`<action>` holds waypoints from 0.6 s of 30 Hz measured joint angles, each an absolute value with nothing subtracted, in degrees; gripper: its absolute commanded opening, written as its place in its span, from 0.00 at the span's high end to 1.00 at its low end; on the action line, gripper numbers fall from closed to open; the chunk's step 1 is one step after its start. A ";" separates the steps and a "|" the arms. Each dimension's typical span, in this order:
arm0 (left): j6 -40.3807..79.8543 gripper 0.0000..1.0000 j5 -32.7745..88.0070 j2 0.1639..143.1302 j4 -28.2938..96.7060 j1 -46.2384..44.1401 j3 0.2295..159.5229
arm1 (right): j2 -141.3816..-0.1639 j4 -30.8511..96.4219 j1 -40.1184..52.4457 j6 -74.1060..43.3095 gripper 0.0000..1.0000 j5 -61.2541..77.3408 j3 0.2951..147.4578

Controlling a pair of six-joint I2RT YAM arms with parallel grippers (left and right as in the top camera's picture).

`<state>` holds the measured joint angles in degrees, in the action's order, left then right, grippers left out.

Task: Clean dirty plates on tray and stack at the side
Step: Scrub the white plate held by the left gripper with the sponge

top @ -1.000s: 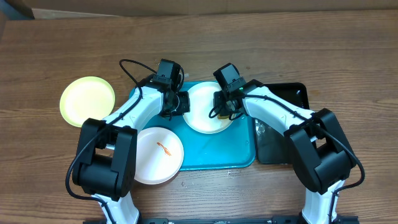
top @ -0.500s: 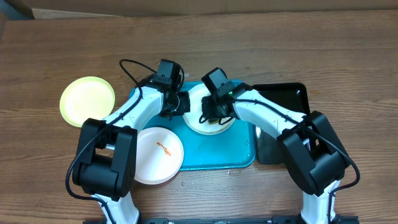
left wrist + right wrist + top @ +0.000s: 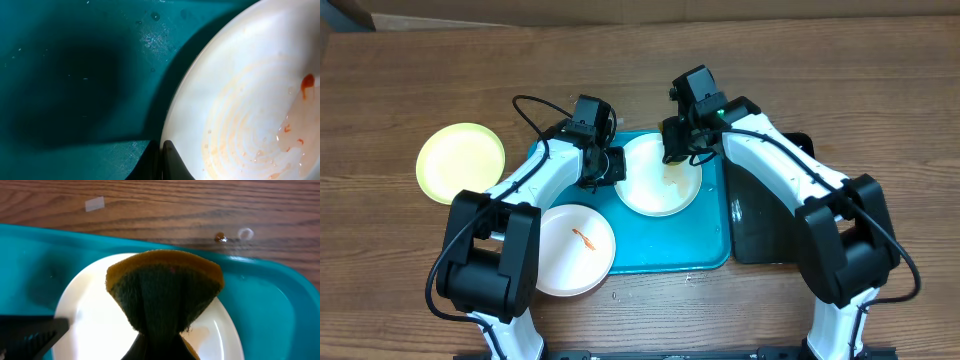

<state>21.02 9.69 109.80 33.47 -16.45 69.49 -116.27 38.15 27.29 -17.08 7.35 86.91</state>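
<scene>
A white plate [image 3: 655, 188] with faint orange smears [image 3: 306, 82] lies at the back of the turquoise tray [image 3: 670, 250]. My left gripper [image 3: 608, 166] is shut on the plate's left rim, its fingertips [image 3: 172, 162] pinched at the edge. At the plate's far right rim my right gripper [image 3: 682, 150] is shut on a yellow sponge [image 3: 165, 290] with a dark green face, held over the plate [image 3: 90, 310]. A second white plate [image 3: 575, 248] with an orange streak overlaps the tray's front left corner. A pale yellow-green plate [image 3: 460, 162] sits on the table at the left.
A black tray [image 3: 770, 215] lies right of the turquoise tray, partly under my right arm. Small crumbs [image 3: 220, 238] and a scrap [image 3: 94, 203] lie on the wooden table [image 3: 640, 70] behind the tray.
My right gripper swept the sponge left across the plate, then came back to the plate's far right rim. The left arm and all three plates stayed put.
</scene>
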 measured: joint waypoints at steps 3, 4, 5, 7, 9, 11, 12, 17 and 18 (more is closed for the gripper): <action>21.02 0.96 9.72 109.80 33.43 -16.45 69.49 | -119.33 37.63 27.49 -16.62 0.96 7.53 86.54; 21.02 0.96 9.72 109.80 33.47 -16.45 69.49 | -120.22 37.58 27.49 -16.56 0.96 7.51 86.43; 21.02 0.96 9.69 109.80 33.43 -16.45 69.49 | -121.38 37.47 27.51 -16.49 0.96 7.44 86.30; 21.02 0.96 9.72 109.80 33.45 -16.45 69.49 | -122.54 37.01 27.51 -16.47 0.96 7.55 86.15; 21.02 0.96 9.76 109.86 33.41 -16.45 69.49 | -122.45 37.04 27.51 -16.47 0.96 7.49 86.19; 21.02 0.96 9.78 109.86 33.41 -16.45 69.49 | -122.48 37.12 27.51 -16.47 0.96 7.73 86.19; 21.02 0.96 9.82 109.86 33.43 -16.45 69.49 | -122.48 37.15 27.51 -16.47 0.96 8.38 86.19; 21.02 0.96 9.80 109.86 33.54 -16.45 69.49 | -122.52 38.83 27.49 -16.51 0.83 14.63 86.19; 21.02 0.96 9.82 109.86 33.58 -16.45 69.49 | -122.54 39.07 27.55 -16.49 0.76 15.42 86.19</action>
<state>21.02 9.82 109.86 33.58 -16.45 69.49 -122.54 39.07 27.55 -16.49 15.42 86.19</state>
